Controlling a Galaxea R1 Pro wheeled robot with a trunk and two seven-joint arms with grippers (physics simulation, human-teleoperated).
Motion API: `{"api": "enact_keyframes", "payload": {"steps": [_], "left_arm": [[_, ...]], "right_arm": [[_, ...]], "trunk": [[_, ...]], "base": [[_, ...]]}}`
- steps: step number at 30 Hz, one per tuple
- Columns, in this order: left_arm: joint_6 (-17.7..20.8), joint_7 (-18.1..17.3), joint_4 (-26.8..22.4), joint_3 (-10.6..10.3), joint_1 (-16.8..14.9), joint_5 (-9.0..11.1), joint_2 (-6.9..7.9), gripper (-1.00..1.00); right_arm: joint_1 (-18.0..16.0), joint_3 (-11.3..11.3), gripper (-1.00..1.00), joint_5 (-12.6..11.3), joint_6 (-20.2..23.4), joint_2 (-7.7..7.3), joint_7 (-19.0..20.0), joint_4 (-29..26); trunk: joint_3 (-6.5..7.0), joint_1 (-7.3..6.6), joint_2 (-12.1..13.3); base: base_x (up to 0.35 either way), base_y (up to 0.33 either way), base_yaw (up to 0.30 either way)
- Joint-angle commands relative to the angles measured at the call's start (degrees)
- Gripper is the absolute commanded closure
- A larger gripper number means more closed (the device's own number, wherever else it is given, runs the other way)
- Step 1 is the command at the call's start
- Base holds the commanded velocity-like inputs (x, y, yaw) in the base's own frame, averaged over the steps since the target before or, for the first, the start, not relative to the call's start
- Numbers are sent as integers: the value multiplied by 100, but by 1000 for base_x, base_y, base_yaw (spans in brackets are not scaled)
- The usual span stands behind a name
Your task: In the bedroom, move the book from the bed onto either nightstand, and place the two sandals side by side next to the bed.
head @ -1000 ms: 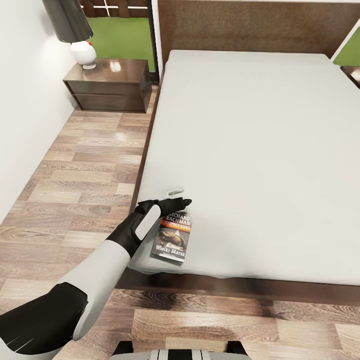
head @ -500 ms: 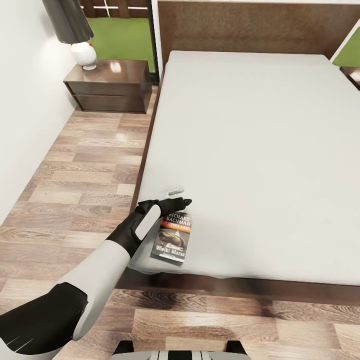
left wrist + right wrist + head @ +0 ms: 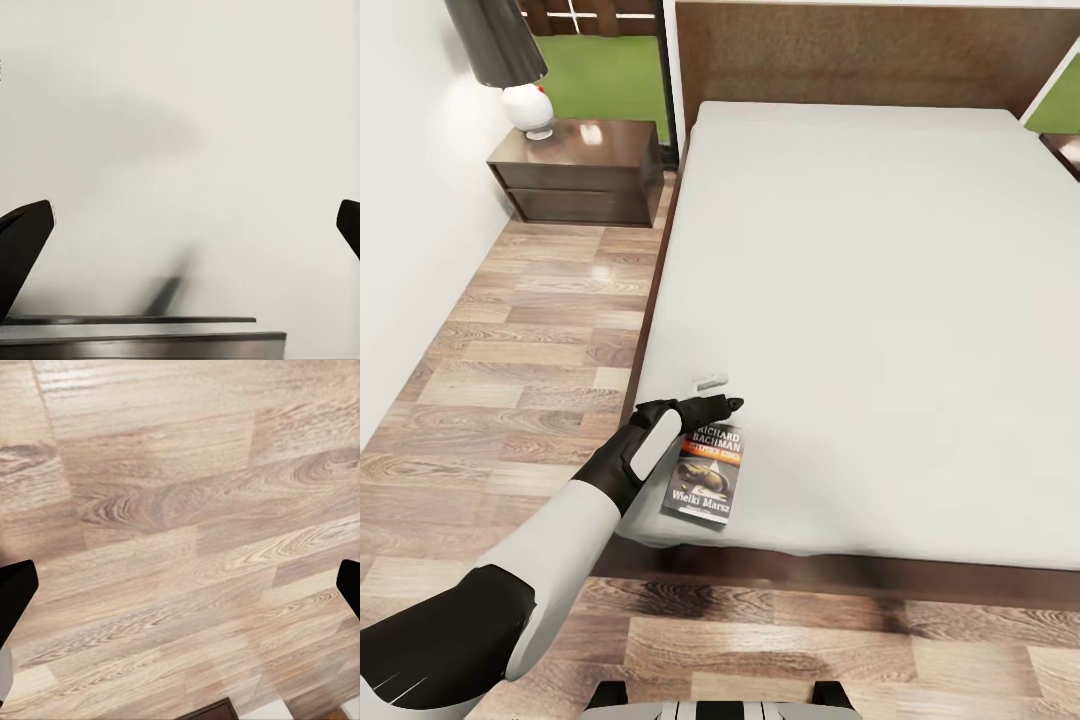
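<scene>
The book, dark-covered with an orange band, lies flat near the front left corner of the bed. My left gripper hovers over the book's far edge, just above the grey mattress. In the left wrist view this gripper is open, its dark fingers wide apart with only mattress between them, and a flat grey edge, probably the book, runs below. My right gripper is open over bare wood floor. One nightstand stands left of the headboard. The sandals are out of view.
A lamp with a dark shade stands on the left nightstand. A corner of another nightstand shows at the far right. A small white tag lies on the mattress just beyond my left gripper. A white wall bounds the floor strip on the left.
</scene>
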Motion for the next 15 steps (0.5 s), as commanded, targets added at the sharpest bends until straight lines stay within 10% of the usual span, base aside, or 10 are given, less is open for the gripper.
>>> {"api": "enact_keyframes", "payload": {"steps": [1,15], "left_arm": [[33,51,0,-6,0,31,0,-100],[33,51,0,-6,0,31,0,-100]], "right_arm": [[-6,4,-100,-55,4,-1,25,10],[-6,4,-100,-55,4,13,22,10]], "trunk": [[-3,-1,-1],[-3,-1,-1]], "base": [[-77,0,0],[-95,0,0]]}}
